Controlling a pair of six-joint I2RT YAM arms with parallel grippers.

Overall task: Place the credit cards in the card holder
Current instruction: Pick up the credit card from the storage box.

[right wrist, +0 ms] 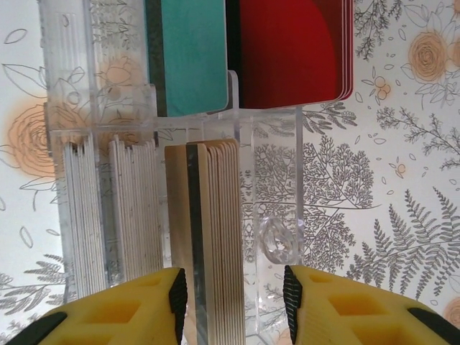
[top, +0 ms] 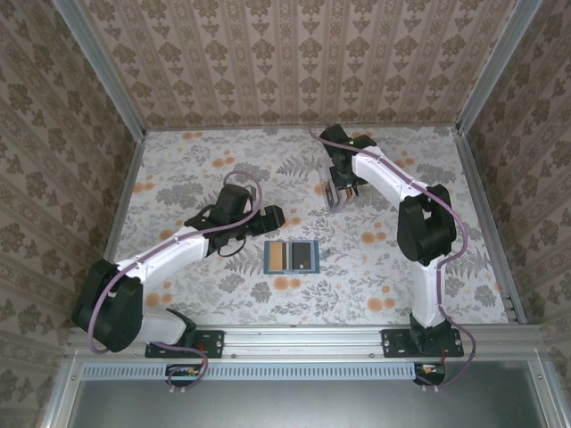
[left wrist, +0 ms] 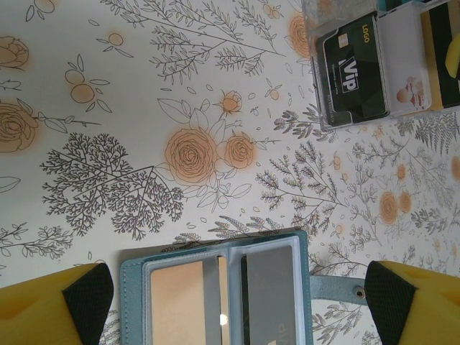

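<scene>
The right tool (right wrist: pixel 230 295) stands half-open over the tan cards (right wrist: pixel 215 215) in the tray (right wrist: pixel 277 180); the left tool (left wrist: pixel 237 302) hangs wide above the open holder (left wrist: pixel 131 309). You risk pinching several cards: they sit packed tight.

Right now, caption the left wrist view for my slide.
Open card holder between wide jaws; black VIP card sits in clear tray beyond.

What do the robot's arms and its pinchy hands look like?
Both arms, the left arm and the right arm, are white tubes with chunky black joints. A thin purple cable runs along each. The left gripper and right gripper have yellow fingers with black pads inside.
</scene>
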